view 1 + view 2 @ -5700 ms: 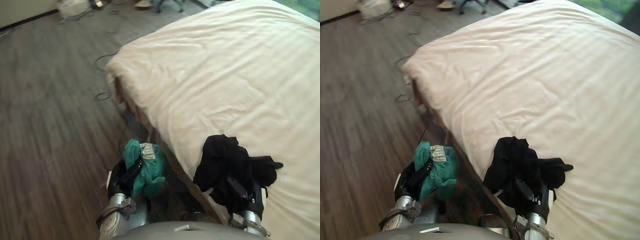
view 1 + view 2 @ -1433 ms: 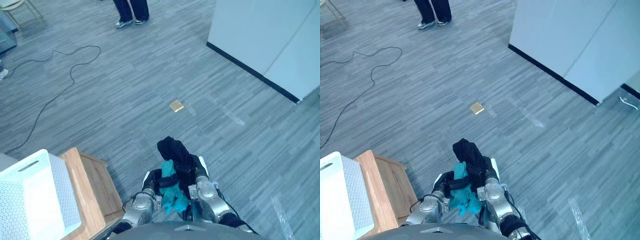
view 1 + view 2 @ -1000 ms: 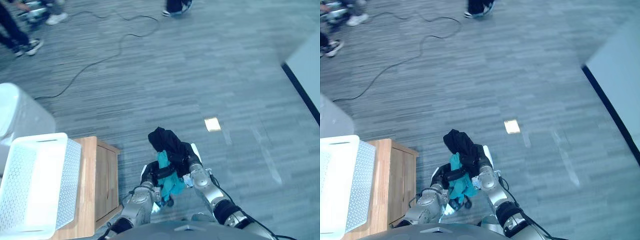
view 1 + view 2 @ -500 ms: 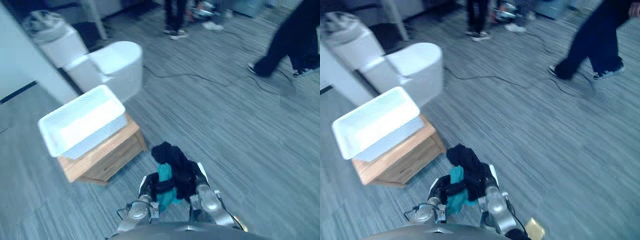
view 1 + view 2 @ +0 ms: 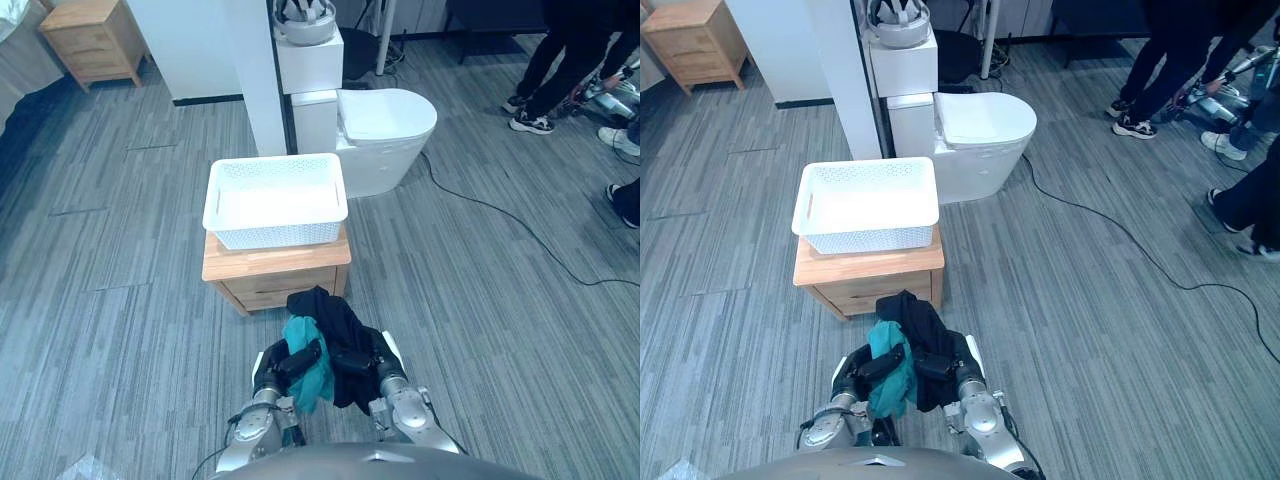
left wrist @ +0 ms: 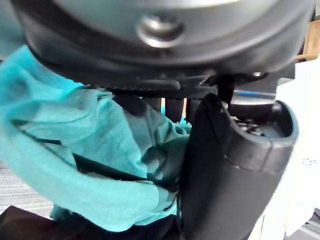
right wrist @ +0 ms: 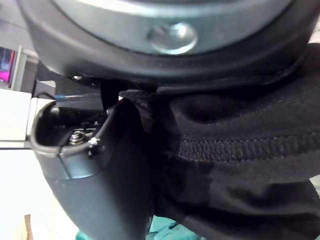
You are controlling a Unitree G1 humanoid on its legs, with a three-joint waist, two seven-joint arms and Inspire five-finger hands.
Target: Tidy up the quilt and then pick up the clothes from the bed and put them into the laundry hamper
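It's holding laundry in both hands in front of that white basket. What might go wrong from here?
1. The teal garment in the left hand and the black garment in the right hand hang bunched together; releasing one might drag the other, or either could fall short onto the floor.
2. The white hamper sits on a small wooden cabinet; a bump from an arm could shove it off.
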